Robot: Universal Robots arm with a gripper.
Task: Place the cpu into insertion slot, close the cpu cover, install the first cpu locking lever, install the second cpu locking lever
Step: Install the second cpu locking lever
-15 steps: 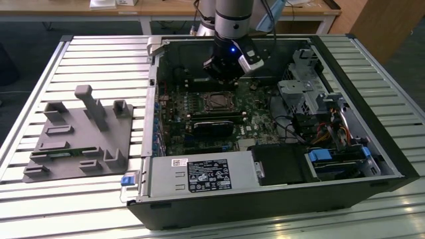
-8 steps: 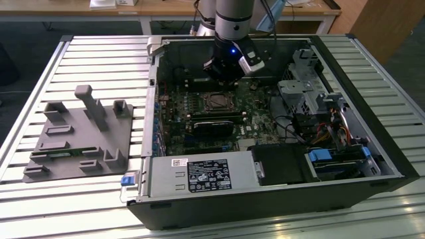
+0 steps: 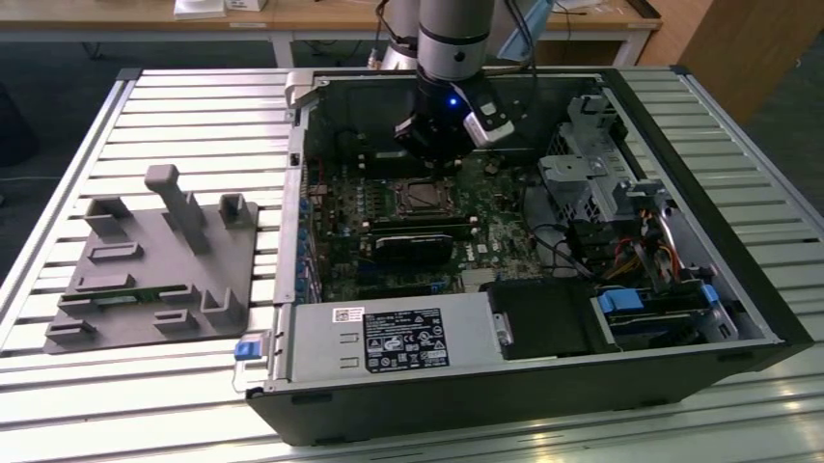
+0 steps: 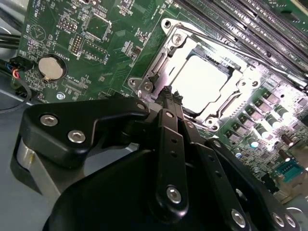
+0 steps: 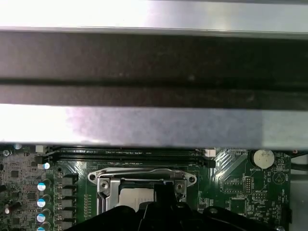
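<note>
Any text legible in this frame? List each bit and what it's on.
Nothing can be read with certainty.
Black label on the metal box, exterior view: white print, too small to read.
Green circuit board, second wrist view: white markings, too small and blurred to read.

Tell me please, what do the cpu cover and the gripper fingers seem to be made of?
The cpu cover: likely bare metal, silvery and shiny, throwing bright glints around the pale cpu. The gripper fingers: black matt surface, bolted with screws; probably coated metal, possibly hard plastic.
</note>
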